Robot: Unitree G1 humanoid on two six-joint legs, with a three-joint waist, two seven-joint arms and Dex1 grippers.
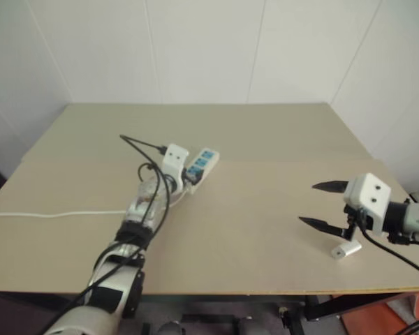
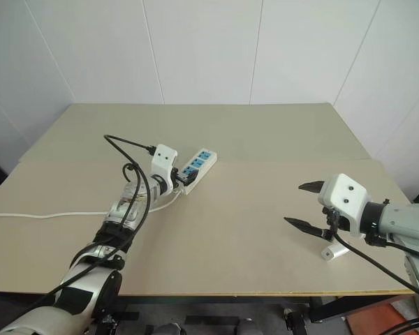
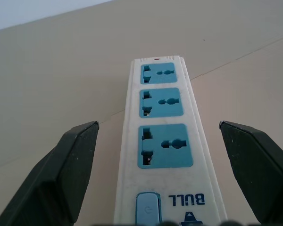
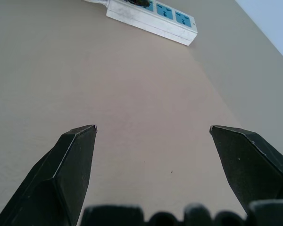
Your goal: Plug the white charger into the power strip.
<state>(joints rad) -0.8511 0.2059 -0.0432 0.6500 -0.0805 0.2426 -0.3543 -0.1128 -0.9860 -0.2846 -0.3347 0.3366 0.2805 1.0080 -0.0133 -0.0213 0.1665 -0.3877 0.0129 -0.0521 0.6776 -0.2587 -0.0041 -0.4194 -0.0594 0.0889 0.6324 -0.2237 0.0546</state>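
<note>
The power strip point(image 1: 204, 162), a white bar with three blue sockets, lies at the table's middle left, angled toward the far right. My left gripper point(image 3: 158, 126) is open and low over the strip's near end, with one black finger point(image 3: 73, 162) on each side of the bar and neither touching it. The white charger point(image 1: 347, 250) lies on the table near the front right edge. My right gripper point(image 1: 315, 204) hovers open and empty just above and left of the charger, pointing left. In the right wrist view the strip point(image 4: 153, 19) lies far ahead of it.
A thin white cord point(image 1: 56, 214) runs from the strip's near end across the table to the left edge. The beige table point(image 1: 251, 209) is bare between the strip and the charger. White walls close in behind and on the right.
</note>
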